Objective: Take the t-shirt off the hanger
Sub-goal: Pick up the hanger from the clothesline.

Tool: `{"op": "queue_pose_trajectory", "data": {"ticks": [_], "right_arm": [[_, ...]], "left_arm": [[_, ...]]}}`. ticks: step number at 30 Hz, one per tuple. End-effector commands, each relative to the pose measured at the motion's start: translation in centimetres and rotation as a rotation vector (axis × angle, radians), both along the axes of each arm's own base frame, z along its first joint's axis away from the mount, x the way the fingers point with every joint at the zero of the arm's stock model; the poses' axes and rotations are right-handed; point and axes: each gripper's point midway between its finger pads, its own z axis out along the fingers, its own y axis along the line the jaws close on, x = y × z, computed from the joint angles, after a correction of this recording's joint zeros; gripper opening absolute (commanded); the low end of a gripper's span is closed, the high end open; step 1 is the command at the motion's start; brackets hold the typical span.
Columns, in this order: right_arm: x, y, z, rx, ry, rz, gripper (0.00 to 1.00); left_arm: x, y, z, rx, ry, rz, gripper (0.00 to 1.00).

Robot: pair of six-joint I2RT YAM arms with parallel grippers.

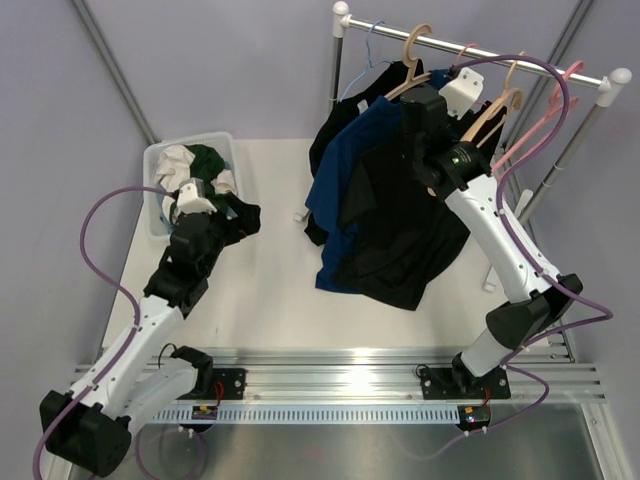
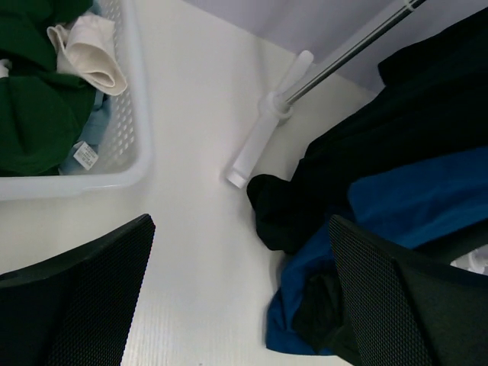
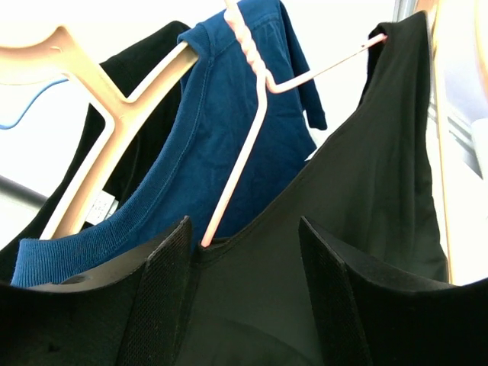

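A black t-shirt (image 1: 400, 235) hangs on a thin pink hanger (image 3: 245, 141) from the rack rail (image 1: 480, 55). Its hem lies on the table. A blue t-shirt (image 1: 345, 185) hangs beside it on a wooden hanger (image 3: 114, 122). My right gripper (image 1: 422, 112) is open up at the black t-shirt's collar (image 3: 358, 175). In the right wrist view (image 3: 248, 297) its jaws stand wide apart, with the collar and the pink hanger's lower end between them. My left gripper (image 2: 240, 290) is open and empty above the table, left of the hanging shirts (image 2: 404, 198).
A white basket (image 1: 160, 165) with green and white clothes stands at the back left; its rim shows in the left wrist view (image 2: 141, 114). The rack's white foot (image 2: 259, 141) rests on the table. Another black garment (image 1: 335, 125) and empty pink hangers (image 1: 545, 110) hang on the rail.
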Motion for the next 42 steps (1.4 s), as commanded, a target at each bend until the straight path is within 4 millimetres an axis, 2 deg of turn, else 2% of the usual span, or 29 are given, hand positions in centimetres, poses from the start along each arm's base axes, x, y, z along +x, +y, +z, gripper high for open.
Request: {"op": "queue_pose_trajectory", "data": {"ticks": [1,4,10,16,21,23,24,26,31,33,36,42], "right_arm": [[0.6,-0.1,0.3,0.047,-0.033,-0.037,0.66],[0.9,0.2,-0.2,0.051,-0.026,-0.036,0.67],[1.2,0.5,-1.6,0.057,0.007,-0.044,0.65],[0.7,0.0,-2.1,0.045,0.045,-0.066,0.52],[-0.1,-0.5,-1.9,0.041,0.054,-0.069,0.33],[-0.7,-0.7,-1.2,0.046,0.046,-0.063,0.28],[-0.9,-0.7,-1.0,0.047,0.047,-0.054,0.15],[-1.6,-0.9,-0.1,0.052,0.037,-0.035,0.01],[-3.4,-1.0,2.4,0.047,0.030,0.035,0.00],[-4.2,-1.3,3.2,0.047,0.021,0.057,0.00],[-5.3,-1.8,4.1,0.056,0.008,0.065,0.00],[-6.7,-1.9,5.3,0.055,-0.008,0.118,0.00]], "left_arm": [[-0.9,-1.2,0.9,-0.021,-0.011,-0.058,0.99],[-1.7,-2.7,0.9,-0.035,-0.009,-0.123,0.99],[-2.6,-3.4,1.2,-0.037,-0.023,-0.166,0.99],[-2.9,-3.7,0.9,-0.031,-0.018,-0.186,0.99],[-3.3,-4.0,0.4,-0.043,-0.008,-0.203,0.99],[-3.6,-4.0,0.7,-0.051,-0.016,-0.206,0.99],[-3.8,-4.0,0.8,-0.056,-0.016,-0.211,0.99],[-4.1,-4.1,1.1,-0.066,-0.025,-0.220,0.99],[-5.0,-4.4,1.9,-0.075,-0.038,-0.258,0.99],[-5.6,-5.2,2.2,-0.087,-0.042,-0.312,0.99],[-6.4,-6.4,2.9,-0.107,-0.056,-0.398,0.99],[-6.9,-6.7,3.2,-0.073,-0.034,-0.441,0.99]]}}
